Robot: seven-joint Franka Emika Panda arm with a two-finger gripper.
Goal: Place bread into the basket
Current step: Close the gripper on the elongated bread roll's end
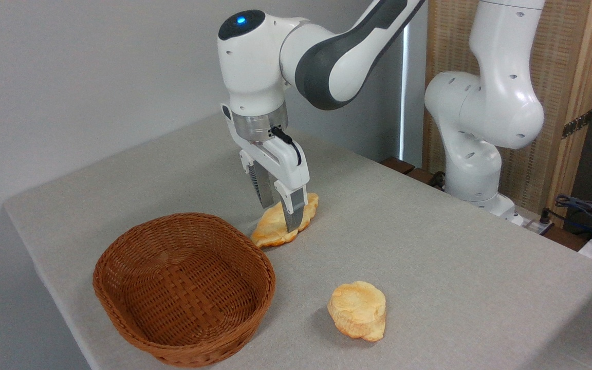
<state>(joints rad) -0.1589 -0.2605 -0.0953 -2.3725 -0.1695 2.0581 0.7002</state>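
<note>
1. We see the white Franka arm's two-finger gripper pointing down over the long, flat, golden leaf-shaped bread at the middle of the grey cloth-covered worktop.
2. The fingers sit wide open, one on each side of the bread's middle, not pinching it; the near finger covers part of the pastry.
3. The bread lies on the worktop.
4. The oval brown woven wicker basket stands at front left, its braided rim just beside the bread's lower tip, and its bowl holds nothing.
5. A smaller, rounder golden bun lies on the worktop, well apart from the gripper, to the right of the basket.
</note>
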